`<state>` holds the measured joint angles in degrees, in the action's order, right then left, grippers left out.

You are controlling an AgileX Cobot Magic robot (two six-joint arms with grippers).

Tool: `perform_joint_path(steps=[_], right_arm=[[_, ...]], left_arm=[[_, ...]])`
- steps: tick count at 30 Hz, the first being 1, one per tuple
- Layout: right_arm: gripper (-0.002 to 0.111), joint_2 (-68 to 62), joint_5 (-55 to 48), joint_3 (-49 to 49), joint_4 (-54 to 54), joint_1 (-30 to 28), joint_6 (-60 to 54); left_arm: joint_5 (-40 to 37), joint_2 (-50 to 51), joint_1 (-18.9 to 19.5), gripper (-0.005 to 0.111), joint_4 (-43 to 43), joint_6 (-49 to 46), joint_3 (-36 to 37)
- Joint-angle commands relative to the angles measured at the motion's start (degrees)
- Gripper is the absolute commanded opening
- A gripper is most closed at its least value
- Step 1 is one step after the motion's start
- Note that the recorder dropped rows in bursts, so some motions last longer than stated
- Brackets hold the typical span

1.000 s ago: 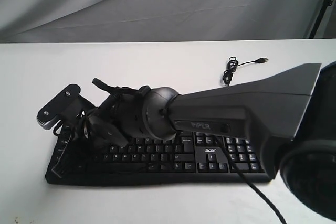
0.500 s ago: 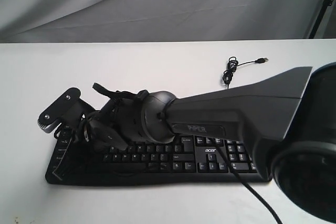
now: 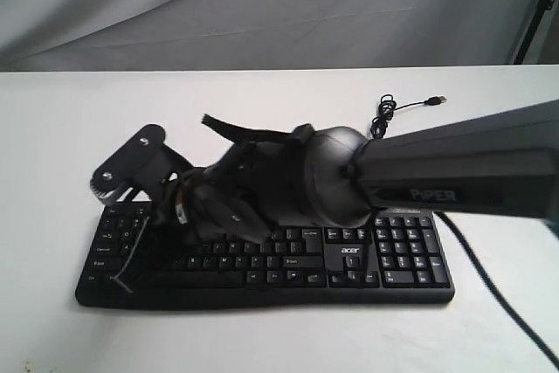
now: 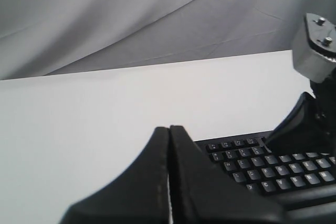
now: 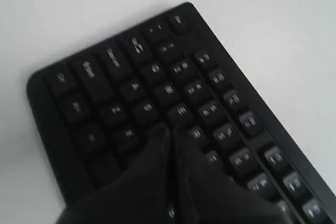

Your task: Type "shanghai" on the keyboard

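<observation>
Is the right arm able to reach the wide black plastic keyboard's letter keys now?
Likely yes: the right gripper, jaws shut, hangs over the letter rows of the wide black plastic keyboard, with nothing visible between.

The exterior view looked down from the front side of the keyboard [image 3: 384, 264], facing across the white table [image 3: 262, 102] to the grey backdrop [image 3: 262, 6], the right arm [image 3: 463, 172] close to its lens. The left wrist view sat low, looking past the left gripper [image 4: 169, 129] toward that backdrop. The right wrist view looked steeply down on the keys, near and blurred. All three shared the keyboard's left end
</observation>
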<state>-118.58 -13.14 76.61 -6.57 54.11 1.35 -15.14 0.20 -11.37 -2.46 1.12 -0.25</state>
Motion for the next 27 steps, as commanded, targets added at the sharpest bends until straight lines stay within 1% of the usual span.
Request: perform_joint_path(steps=[1,9,27], right_arm=[[0.000,1.4,5.4,-7.3,2.3,-3.0,0.4],[0.000,1.0,8.7,-8.1,2.3,-3.3,0.4],[0.000,-0.6,8.2,-8.1,1.9,-3.9,-0.1]], left_arm=[[0.3,-0.2,-0.2,0.000,0.0,0.2,0.2],[0.3,-0.2,-0.2,0.000,0.0,0.2,0.2],[0.3,-0.2,-0.2,0.000,0.0,0.2,0.2]])
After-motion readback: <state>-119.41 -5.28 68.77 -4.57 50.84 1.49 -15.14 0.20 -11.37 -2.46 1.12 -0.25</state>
